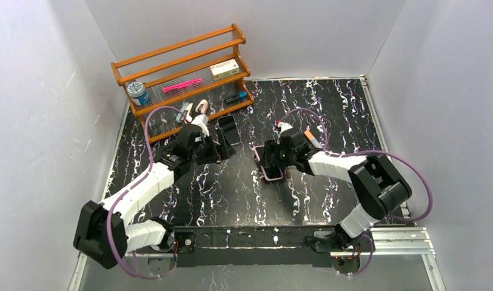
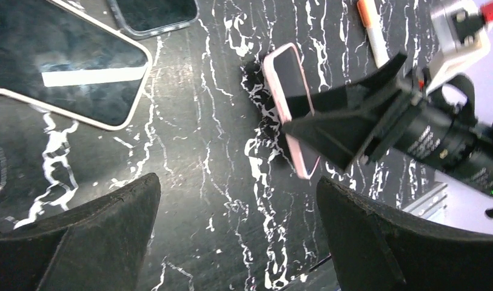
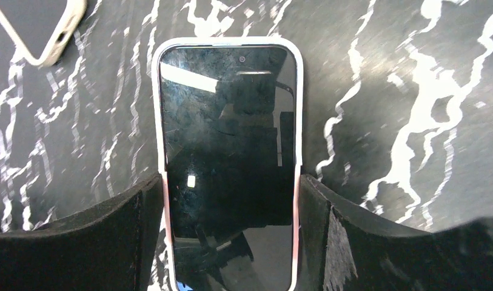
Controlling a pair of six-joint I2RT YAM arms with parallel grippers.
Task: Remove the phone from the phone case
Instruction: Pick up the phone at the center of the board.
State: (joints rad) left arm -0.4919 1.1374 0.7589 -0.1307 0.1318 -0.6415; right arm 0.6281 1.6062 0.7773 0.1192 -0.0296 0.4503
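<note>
The phone lies face up on the black marbled table, its dark screen framed by the pale pink phone case. My right gripper is shut on it, one finger pressed against each long side of the case near its lower half. From above, the cased phone sits mid-table under the right gripper. In the left wrist view the same phone shows between the right arm's fingers. My left gripper hangs wide open above bare table to the phone's left, holding nothing; it also shows from above.
Two other phones lie near the left gripper, one in a cream case and one in a clear case. A marker lies behind the right gripper. A wooden rack with small items stands at the back left.
</note>
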